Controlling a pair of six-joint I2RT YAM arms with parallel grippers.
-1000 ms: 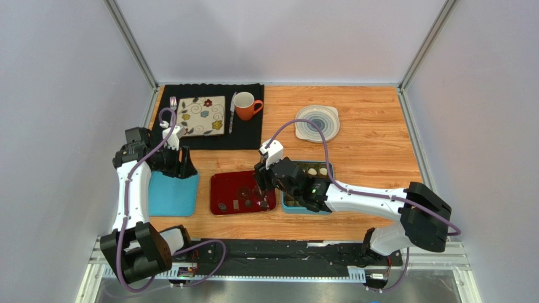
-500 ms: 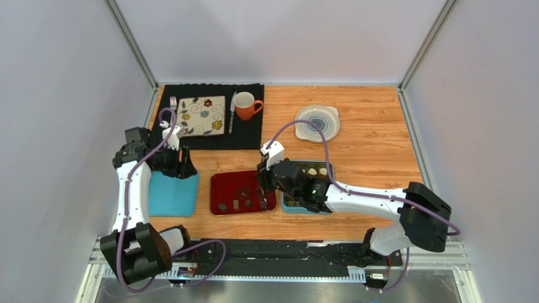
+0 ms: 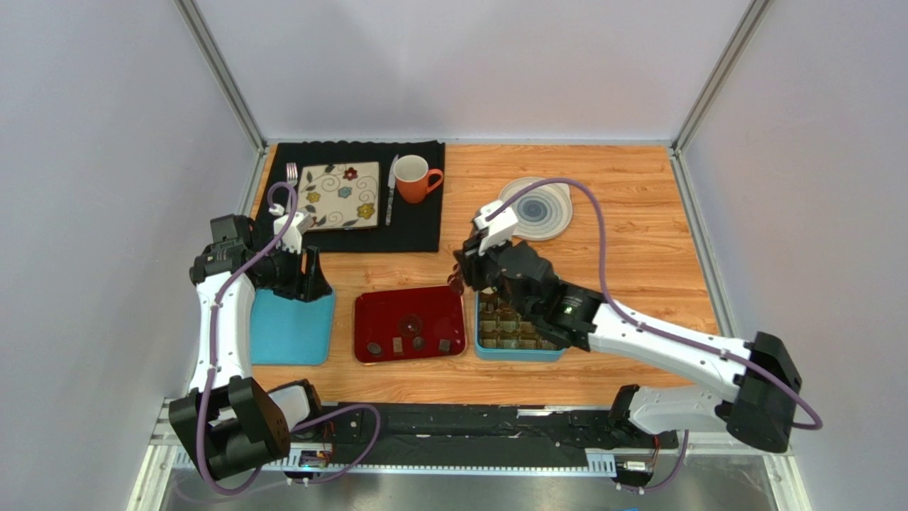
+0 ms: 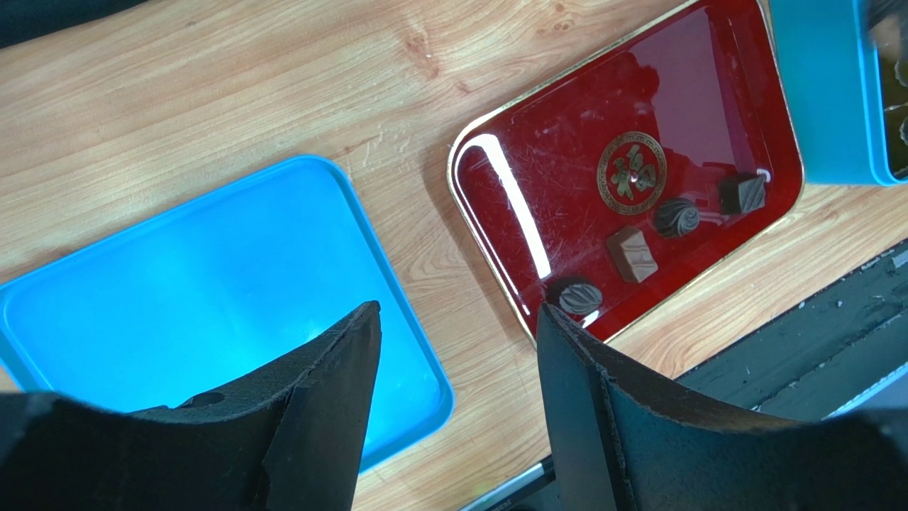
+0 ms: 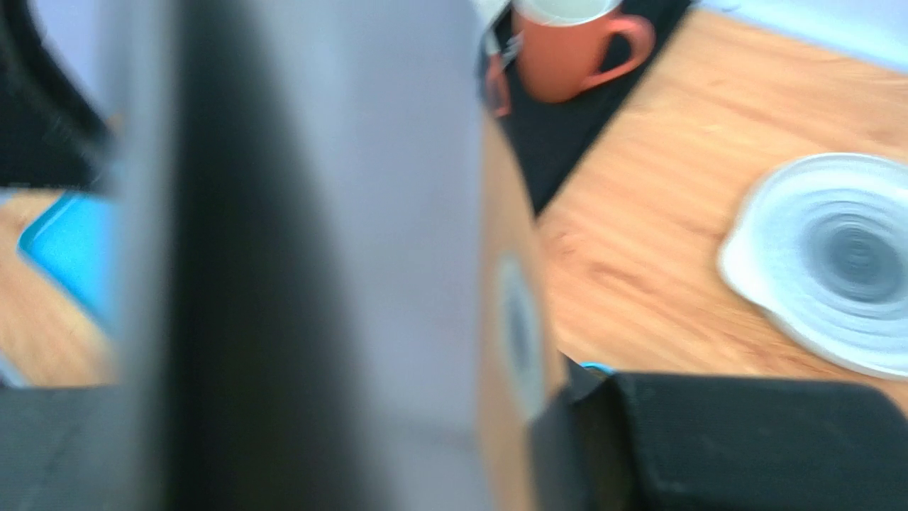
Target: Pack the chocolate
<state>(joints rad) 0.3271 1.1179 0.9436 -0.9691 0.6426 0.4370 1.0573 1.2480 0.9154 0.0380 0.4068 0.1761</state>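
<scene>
Step in hand, by my reading: ferrying chocolate from red tray (image 4: 682, 85) to teal box (image 3: 519, 357).

Right gripper (image 3: 461, 281) is raised near the box's far-left corner. Its wrist view is blurred, but the jaws are part open, most likely on a load (a brown speck at the tip, perhaps).

Four bonbons (image 4: 633, 254) lie on the tray.

Left gripper (image 4: 456, 311) hangs wide apart, empty, above blue lid (image 4: 192, 287).

Next: find a free cell, lower, release.

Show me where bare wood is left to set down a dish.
Free: between black mat and grey plate; from that plate to the right edge of the table. Crowded: the front row, blue lid, red tray and teal box side by side.
</scene>
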